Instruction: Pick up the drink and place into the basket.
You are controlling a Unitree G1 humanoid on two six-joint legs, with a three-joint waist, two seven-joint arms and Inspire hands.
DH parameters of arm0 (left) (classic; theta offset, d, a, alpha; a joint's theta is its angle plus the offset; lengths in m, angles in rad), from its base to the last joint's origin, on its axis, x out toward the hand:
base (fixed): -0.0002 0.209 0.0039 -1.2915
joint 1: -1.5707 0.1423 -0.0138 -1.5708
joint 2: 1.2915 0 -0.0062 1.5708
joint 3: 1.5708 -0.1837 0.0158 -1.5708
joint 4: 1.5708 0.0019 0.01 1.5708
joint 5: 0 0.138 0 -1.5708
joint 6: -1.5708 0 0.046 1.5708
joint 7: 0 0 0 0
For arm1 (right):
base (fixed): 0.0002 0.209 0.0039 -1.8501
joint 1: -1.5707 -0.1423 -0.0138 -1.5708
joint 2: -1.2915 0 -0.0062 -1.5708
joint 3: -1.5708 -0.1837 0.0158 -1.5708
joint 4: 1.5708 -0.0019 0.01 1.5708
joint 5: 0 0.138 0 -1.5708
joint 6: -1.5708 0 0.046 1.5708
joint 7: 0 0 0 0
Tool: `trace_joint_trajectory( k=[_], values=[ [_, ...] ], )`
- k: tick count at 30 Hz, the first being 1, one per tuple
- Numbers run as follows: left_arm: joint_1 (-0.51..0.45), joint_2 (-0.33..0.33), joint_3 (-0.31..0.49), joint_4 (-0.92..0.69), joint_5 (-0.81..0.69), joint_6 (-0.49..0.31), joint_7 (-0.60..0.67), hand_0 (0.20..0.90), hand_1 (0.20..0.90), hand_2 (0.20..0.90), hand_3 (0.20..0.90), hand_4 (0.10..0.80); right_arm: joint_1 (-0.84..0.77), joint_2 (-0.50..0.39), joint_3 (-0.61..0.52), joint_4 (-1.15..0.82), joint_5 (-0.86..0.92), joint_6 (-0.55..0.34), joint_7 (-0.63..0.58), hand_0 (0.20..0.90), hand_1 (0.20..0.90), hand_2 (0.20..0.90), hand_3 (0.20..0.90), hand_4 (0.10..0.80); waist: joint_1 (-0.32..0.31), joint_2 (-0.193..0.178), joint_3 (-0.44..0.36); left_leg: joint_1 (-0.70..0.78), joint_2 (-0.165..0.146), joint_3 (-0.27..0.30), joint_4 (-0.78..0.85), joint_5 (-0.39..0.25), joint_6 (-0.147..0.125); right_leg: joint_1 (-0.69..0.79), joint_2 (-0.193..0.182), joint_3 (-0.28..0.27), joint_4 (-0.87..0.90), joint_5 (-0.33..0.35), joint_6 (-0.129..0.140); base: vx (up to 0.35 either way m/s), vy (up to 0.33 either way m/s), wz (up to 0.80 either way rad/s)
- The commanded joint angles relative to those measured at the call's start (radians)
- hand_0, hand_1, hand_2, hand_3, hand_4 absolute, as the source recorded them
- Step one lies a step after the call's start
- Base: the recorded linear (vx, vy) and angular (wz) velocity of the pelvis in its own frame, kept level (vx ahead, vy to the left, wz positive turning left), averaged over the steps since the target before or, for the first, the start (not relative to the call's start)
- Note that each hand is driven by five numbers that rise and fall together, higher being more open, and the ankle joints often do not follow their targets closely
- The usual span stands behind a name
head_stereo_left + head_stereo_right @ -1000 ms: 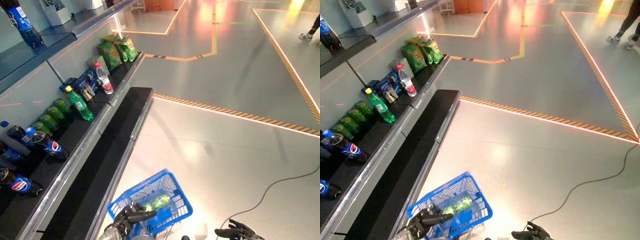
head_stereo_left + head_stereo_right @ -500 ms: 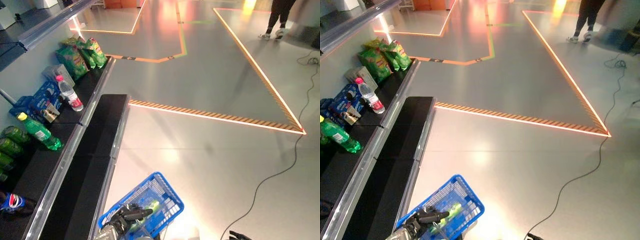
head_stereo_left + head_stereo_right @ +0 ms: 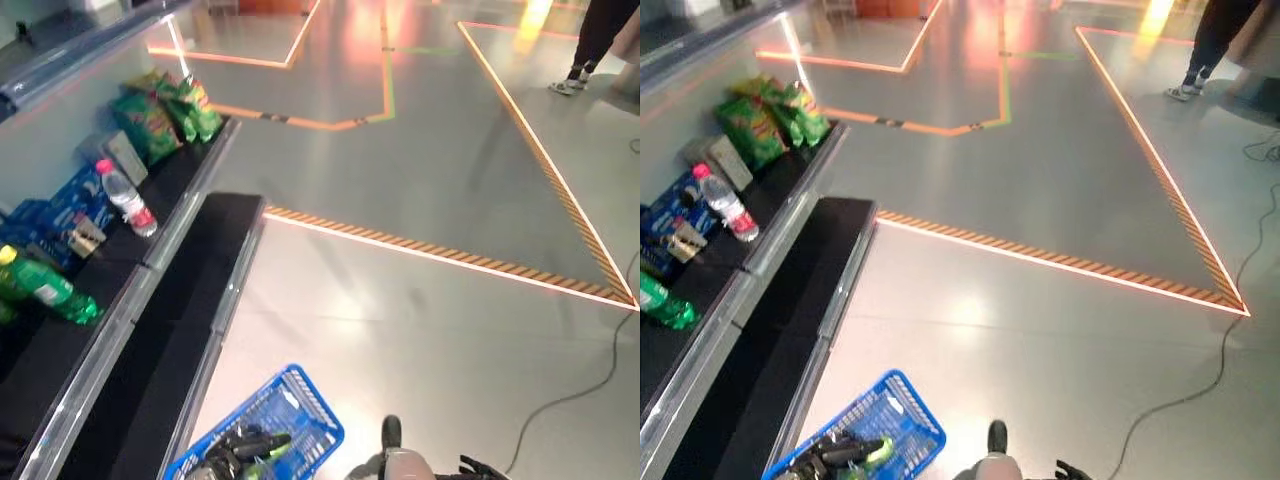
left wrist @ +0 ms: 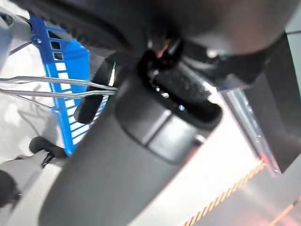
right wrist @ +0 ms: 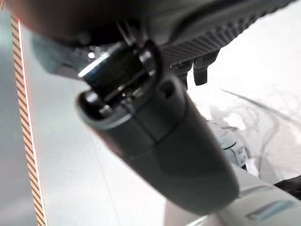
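The blue basket (image 3: 300, 415) hangs off the floor at the lower left, beside the shelf. A green drink (image 3: 262, 450) lies inside it. My left hand (image 3: 232, 447) is shut on the basket's thin wire handles (image 4: 47, 87); the basket's blue wall (image 4: 61, 77) shows past them in the left wrist view. My right hand (image 3: 482, 467) is low at the right over bare floor, fingers relaxed and holding nothing; its thumb (image 5: 160, 141) shows in the right wrist view.
A black shelf (image 3: 150, 330) runs along the left with a green bottle (image 3: 45, 290), a water bottle (image 3: 125, 197), blue packs (image 3: 55, 215) and green snack bags (image 3: 165, 110). An orange striped line (image 3: 450, 257) crosses the floor. A person's legs (image 3: 600, 40) are far right.
The whole picture has shifted, so the camera has moved. The basket still hangs from my left hand with the green drink in it. My right hand stays low.
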Motion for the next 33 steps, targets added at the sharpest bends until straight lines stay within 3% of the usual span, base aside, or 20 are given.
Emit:
trace_joint_trajectory(
  k=[1,4,6,7,9,11,13,16,18,19,20,21,23,24,25,26,28,30,31,33],
  values=[
    [-0.007,0.141,0.003,-0.042,0.066,-0.081,-0.035,0.3,0.3,0.3,0.2,0.1,-0.035,0.005,0.026,0.009,0.029,-0.029,0.014,0.9,0.9,0.9,0.9,0.8,0.028,-0.058,-0.024,-0.118,-0.157,-0.062,0.112,-0.001,0.089,0.04,-0.003,0.021,-0.002,-0.03,0.043,0.206,-0.301,0.26],
    [0.006,0.119,0.007,-0.058,0.054,-0.084,-0.023,0.3,0.3,0.3,0.2,0.1,-0.033,-0.002,0.047,-0.016,0.065,-0.003,0.045,0.9,0.9,0.9,0.9,0.8,0.047,-0.063,-0.027,-0.14,-0.138,-0.066,0.201,0.002,0.066,0.086,0.007,-0.006,-0.024,-0.04,0.02,0.13,-0.254,0.13],
    [0.009,0.113,-0.007,-0.073,0.05,-0.088,-0.024,0.3,0.3,0.3,0.2,0.1,-0.051,0.008,0.082,-0.068,0.075,0.025,0.019,0.9,0.9,0.9,0.9,0.8,0.067,-0.072,-0.016,-0.21,-0.116,-0.078,0.354,0.108,0.025,0.133,0.016,-0.033,-0.053,-0.055,-0.011,0.066,-0.247,0.14],
    [0.011,0.11,-0.013,-0.072,0.047,-0.094,-0.026,0.3,0.3,0.3,0.2,0.1,-0.057,0.01,0.091,-0.079,0.113,0.034,0.019,0.9,0.9,0.9,0.9,0.8,0.074,-0.074,-0.013,-0.244,-0.113,-0.077,0.4,0.13,0.02,0.144,0.017,-0.041,-0.06,-0.058,-0.019,0.049,-0.245,0.21],
    [0.008,0.111,-0.005,-0.075,0.059,-0.087,-0.041,0.3,0.3,0.3,0.2,0.1,-0.073,0.003,0.076,-0.082,0.141,0.026,0.026,0.9,0.9,0.9,0.9,0.8,0.09,-0.077,0.008,-0.338,-0.088,-0.039,0.53,0.169,0.012,0.182,0.015,-0.063,-0.063,-0.085,-0.04,0.068,-0.191,0.23],
    [0.011,0.115,-0.007,-0.078,0.082,-0.076,-0.055,0.3,0.3,0.3,0.2,0.1,-0.078,-0.001,0.067,-0.078,0.148,0.011,0.025,0.9,0.9,0.9,0.9,0.8,0.097,-0.069,0.016,-0.363,-0.053,0.007,0.498,0.169,0.011,0.211,0.017,-0.086,-0.064,-0.109,-0.044,0.116,-0.074,0.23],
    [0.012,0.113,-0.008,-0.071,0.096,-0.079,-0.062,0.3,0.3,0.3,0.2,0.1,-0.087,-0.005,0.067,-0.064,0.149,-0.002,0.021,0.9,0.9,0.9,0.9,0.8,0.101,-0.054,0.015,-0.355,-0.062,0.047,0.391,0.153,0.013,0.223,0.023,-0.097,-0.075,-0.12,-0.034,0.156,0.027,0.26],
    [0.024,0.097,0.007,-0.06,0.09,-0.085,-0.058,0.3,0.3,0.3,0.2,0.1,-0.095,-0.011,0.061,-0.036,0.13,0.002,-0.002,0.9,0.9,0.9,0.9,0.8,0.116,-0.001,-0.001,-0.357,-0.126,0.108,0.107,0.184,0.012,0.261,0.081,-0.076,-0.105,-0.148,-0.024,0.295,0.075,0.38],
    [0.035,0.095,0.012,-0.06,0.089,-0.088,-0.055,0.3,0.3,0.3,0.2,0.1,-0.08,-0.009,0.054,-0.022,0.114,-0.003,-0.015,0.9,0.9,0.9,0.9,0.8,0.125,0.023,-0.009,-0.382,-0.134,0.159,0.016,0.251,0.003,0.29,0.121,-0.067,-0.104,-0.177,-0.029,0.319,0.051,0.13],
    [0.035,0.095,0.012,-0.06,0.089,-0.088,-0.055,0.3,0.3,0.3,0.2,0.1,-0.079,-0.009,0.054,-0.022,0.114,-0.003,-0.016,0.9,0.9,0.9,0.9,0.8,0.126,0.022,-0.009,-0.381,-0.134,0.159,0.014,0.252,0.003,0.29,0.121,-0.067,-0.104,-0.177,-0.029,0.251,0.03,0.03],
    [0.037,0.097,0.013,-0.065,0.094,-0.083,-0.055,0.3,0.3,0.3,0.2,0.1,-0.064,-0.008,0.049,-0.016,0.112,-0.01,-0.024,0.9,0.9,0.9,0.9,0.8,0.127,0.027,-0.013,-0.4,-0.129,0.222,0.01,0.269,0.005,0.308,0.136,-0.08,-0.101,-0.198,-0.036,0.246,0.022,-0.05],
    [0.037,0.098,0.013,-0.066,0.095,-0.079,-0.053,0.3,0.3,0.3,0.2,0.1,-0.057,-0.008,0.046,-0.013,0.11,-0.011,-0.03,0.9,0.9,0.9,0.9,0.8,0.125,0.023,-0.018,-0.398,-0.136,0.228,0.005,0.256,0.002,0.324,0.134,-0.08,-0.101,-0.218,-0.033,0.375,0.028,-0.16],
    [0.047,0.1,0.03,-0.066,0.103,-0.071,-0.049,0.3,0.3,0.3,0.2,0.1,-0.04,-0.005,0.038,-0.003,0.091,-0.007,-0.044,0.9,0.9,0.9,0.9,0.8,0.133,0.013,-0.03,-0.41,-0.145,0.281,0.021,0.246,0.022,0.349,0.134,-0.111,-0.088,-0.247,-0.038,0.4,0.025,0.11],
    [0.056,0.104,0.047,-0.058,0.111,-0.073,-0.052,0.3,0.3,0.3,0.2,0.1,-0.038,-0.001,0.037,0.01,0.068,-0.002,-0.051,0.9,0.9,0.9,0.9,0.8,0.142,0.005,-0.04,-0.399,-0.163,0.278,0.012,0.23,0.043,0.365,0.129,-0.122,-0.06,-0.282,-0.036,0.304,0.02,0.34],
    [0.056,0.104,0.047,-0.058,0.111,-0.073,-0.052,0.3,0.3,0.3,0.2,0.1,-0.038,-0.001,0.037,0.01,0.068,-0.002,-0.051,0.9,0.9,0.9,0.9,0.8,0.142,0.005,-0.04,-0.399,-0.163,0.278,0.012,0.23,0.043,0.365,0.129,-0.122,-0.06,-0.282,-0.036,0.389,0.007,0.36],
    [0.061,0.109,0.065,-0.045,0.114,-0.075,-0.048,0.3,0.3,0.3,0.2,0.1,-0.037,0.004,0.036,0.021,0.04,0.01,-0.063,0.9,0.9,0.9,0.9,0.8,0.159,-0.008,-0.048,-0.381,-0.189,0.251,0.011,0.212,0.065,0.378,0.113,-0.131,-0.024,-0.281,-0.016,0.273,0.006,0.29],
    [0.06,0.13,0.079,-0.051,0.109,-0.066,-0.073,0.3,0.3,0.3,0.2,0.1,-0.032,0.007,0.033,0.023,0.008,0.009,-0.058,0.9,0.9,0.9,0.9,0.8,0.171,-0.021,-0.056,-0.348,-0.205,0.232,0.013,0.2,0.119,0.341,0.081,-0.149,0.093,-0.191,0.025,0.304,0.059,0.17],
    [0.054,0.136,0.07,-0.058,0.104,-0.062,-0.081,0.3,0.3,0.3,0.2,0.1,-0.029,0.006,0.031,0.017,0.006,0.002,-0.055,0.9,0.9,0.9,0.9,0.8,0.171,-0.021,-0.059,-0.325,-0.214,0.203,0.004,0.194,0.135,0.311,0.059,-0.145,0.208,-0.151,0.043,0.228,0.127,0.15],
    [0.048,0.143,0.05,-0.064,0.08,-0.057,-0.074,0.3,0.3,0.3,0.2,0.1,-0.026,0.005,0.02,0.006,0.021,0.003,-0.059,0.9,0.9,0.9,0.9,0.8,0.168,-0.008,-0.056,-0.298,-0.214,0.155,0.003,0.186,0.147,0.252,0.04,-0.125,0.38,-0.102,0.053,0.186,0.118,0.26],
    [0.045,0.145,0.044,-0.066,0.071,-0.053,-0.066,0.3,0.3,0.3,0.2,0.1,-0.025,0.005,0.016,0.001,0.018,-0.003,-0.059,0.9,0.9,0.9,0.9,0.8,0.166,-0.005,-0.055,-0.291,-0.215,0.136,0.007,0.181,0.15,0.222,0.033,-0.115,0.434,-0.092,0.054,0.19,0.105,0.45]
  ],
)
